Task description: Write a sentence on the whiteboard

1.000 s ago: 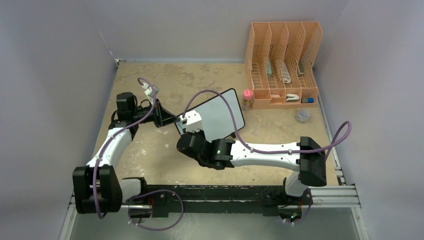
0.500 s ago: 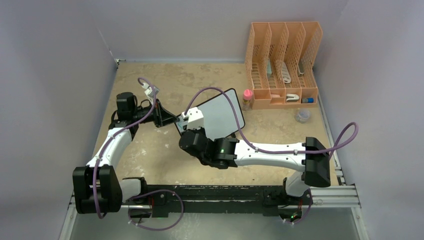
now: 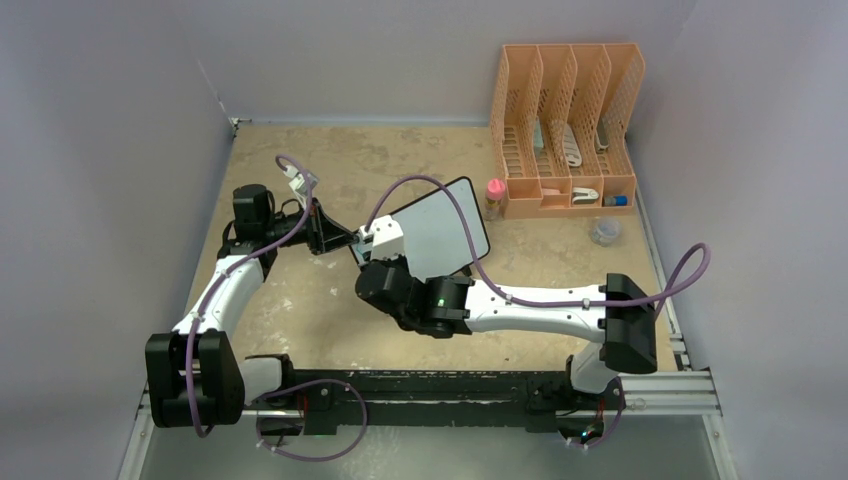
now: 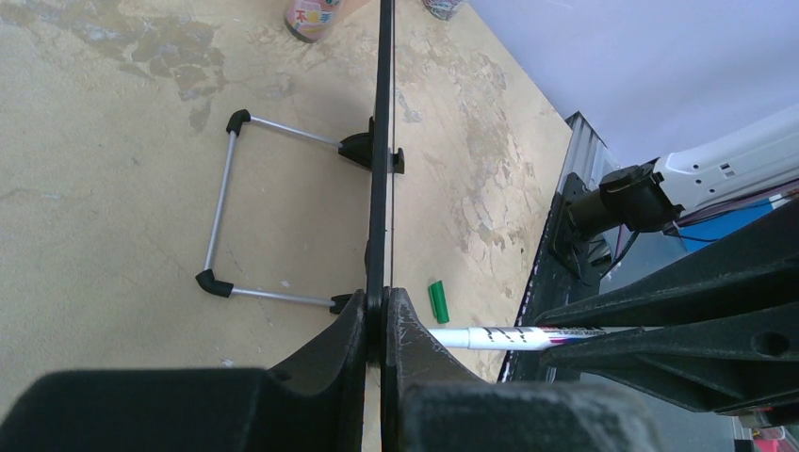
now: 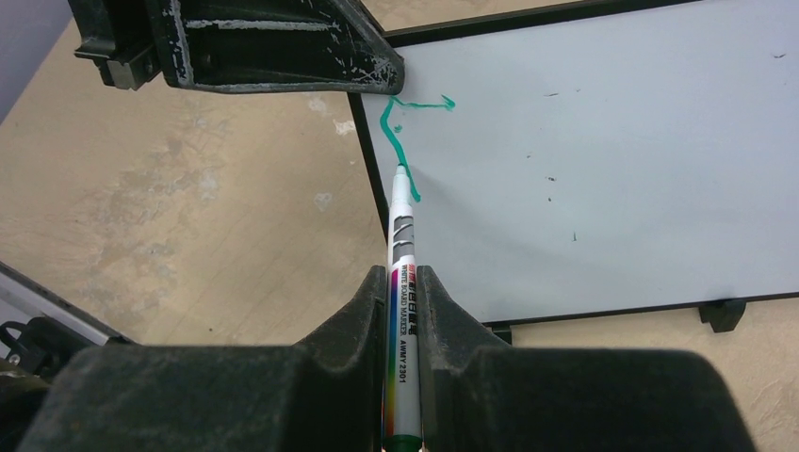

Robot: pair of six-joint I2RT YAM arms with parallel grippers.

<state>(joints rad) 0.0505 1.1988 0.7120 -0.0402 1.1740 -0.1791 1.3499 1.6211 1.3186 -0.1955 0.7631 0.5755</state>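
Above the mottled tan tabletop, our left claw clamps the whiteboard edge. Our right claw pinches a marker, tip just ahead on the first green strokes of the sentence.

Jaws clamp whiteboard edge-on; wire stand one side, marker & green cap opp side

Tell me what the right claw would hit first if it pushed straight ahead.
The whiteboard, probably: the marker in the right claw points at its face, tip at the green stroke.
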